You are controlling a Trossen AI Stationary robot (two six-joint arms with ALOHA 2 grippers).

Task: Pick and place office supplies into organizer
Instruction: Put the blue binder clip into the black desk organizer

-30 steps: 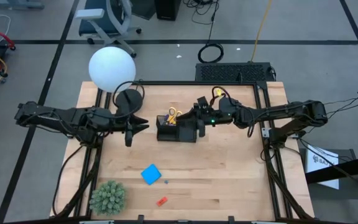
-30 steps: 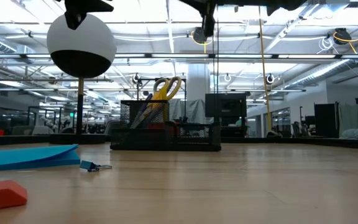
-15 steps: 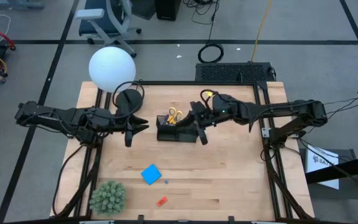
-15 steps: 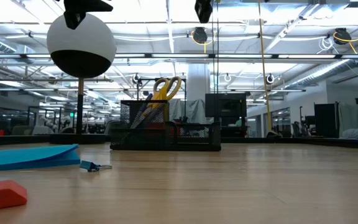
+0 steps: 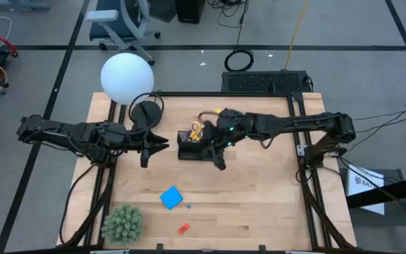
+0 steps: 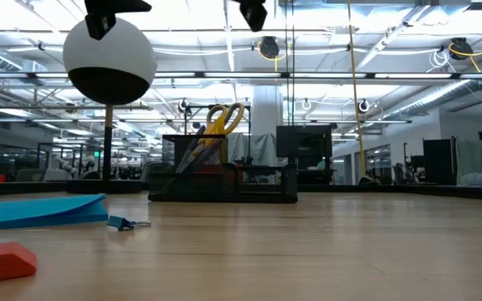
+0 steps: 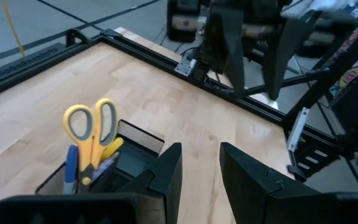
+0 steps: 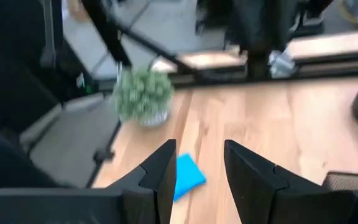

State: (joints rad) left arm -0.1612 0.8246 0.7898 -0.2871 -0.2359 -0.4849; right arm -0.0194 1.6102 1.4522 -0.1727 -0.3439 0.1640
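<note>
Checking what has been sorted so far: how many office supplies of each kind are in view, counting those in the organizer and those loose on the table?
Scissors: 1, in the organizer
Pens: 3, in the organizer
Blue note pad: 1, on the table
Red piece: 1, on the table
Small blue clip: 1, on the table
Total: 7

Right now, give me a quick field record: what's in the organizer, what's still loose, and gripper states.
organizer: mid-table, holds yellow-handled scissors and pens
blue note pad: loose on the table, not in the organizer
red piece: loose, near the front edge
left gripper: open, empty, left of the organizer
right gripper: open, empty, by the organizer's right end
plant: front-left corner
</note>
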